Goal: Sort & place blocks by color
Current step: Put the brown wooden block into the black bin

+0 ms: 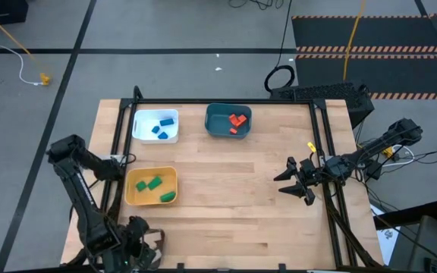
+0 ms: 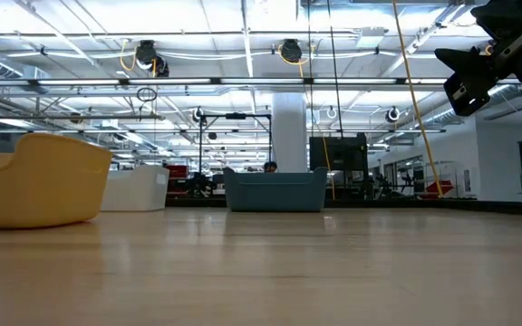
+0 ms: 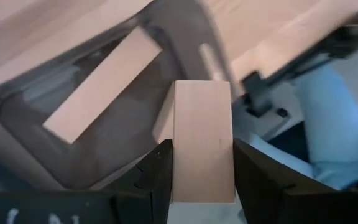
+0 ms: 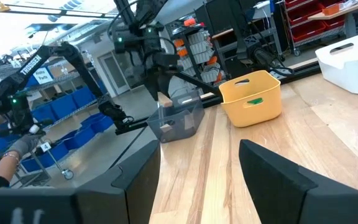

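Left gripper point(image 3: 201, 180) clamps a tan block point(image 3: 202, 140) upright over the dark mesh bin point(image 4: 178, 118) at the tabletop's front-left corner, another tan block point(image 3: 101, 93) lying flat inside; right gripper point(image 1: 298, 182), spread and empty, hangs near the right edge.

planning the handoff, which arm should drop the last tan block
Left. Its gripper is already shut on a tan block above the dark bin, where another tan block lies. The right gripper hangs open and empty across the table.
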Tool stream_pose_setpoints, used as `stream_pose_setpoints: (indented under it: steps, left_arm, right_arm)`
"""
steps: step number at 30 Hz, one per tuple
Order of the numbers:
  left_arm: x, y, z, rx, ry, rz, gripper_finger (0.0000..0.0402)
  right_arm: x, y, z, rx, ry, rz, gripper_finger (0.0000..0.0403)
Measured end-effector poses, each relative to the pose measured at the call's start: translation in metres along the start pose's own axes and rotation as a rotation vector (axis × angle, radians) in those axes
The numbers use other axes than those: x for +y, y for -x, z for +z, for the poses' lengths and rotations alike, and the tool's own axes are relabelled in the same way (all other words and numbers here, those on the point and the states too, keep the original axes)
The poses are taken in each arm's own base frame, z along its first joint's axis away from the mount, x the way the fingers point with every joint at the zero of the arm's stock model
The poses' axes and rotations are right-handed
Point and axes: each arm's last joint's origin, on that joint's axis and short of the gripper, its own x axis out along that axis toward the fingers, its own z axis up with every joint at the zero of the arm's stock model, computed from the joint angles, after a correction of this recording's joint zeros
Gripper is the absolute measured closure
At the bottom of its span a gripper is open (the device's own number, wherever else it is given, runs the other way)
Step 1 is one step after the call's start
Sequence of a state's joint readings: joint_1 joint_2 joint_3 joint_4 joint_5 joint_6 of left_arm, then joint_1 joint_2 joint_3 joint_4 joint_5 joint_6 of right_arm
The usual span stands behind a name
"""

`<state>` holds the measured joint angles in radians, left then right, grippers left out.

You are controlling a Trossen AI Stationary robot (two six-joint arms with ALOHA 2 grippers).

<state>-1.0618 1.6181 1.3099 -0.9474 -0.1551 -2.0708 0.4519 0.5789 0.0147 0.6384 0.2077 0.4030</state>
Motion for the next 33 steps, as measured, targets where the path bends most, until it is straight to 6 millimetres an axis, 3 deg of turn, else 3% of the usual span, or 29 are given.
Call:
stream_pose_setpoints:
  steps: [9, 22, 33]
  left_arm:
    - [-0.002, -0.031, -0.008, 0.001, 0.048, 0.082, 0.0251]
    - [-0.004, -0.069, -0.003, -0.042, 0.099, 0.201, 0.0244]
    - [-0.01, -0.075, 0.01, 0.032, 0.161, 0.262, 0.0242]
  right_arm:
    - [0.0, 0.0, 0.0, 0.0, 0.0, 0.0, 0.0193]
    - [0.0, 0.0, 0.0, 0.0, 0.0, 0.0, 0.0193]
    - [0.0, 0.0, 0.0, 0.0, 0.0, 0.0, 0.0193]
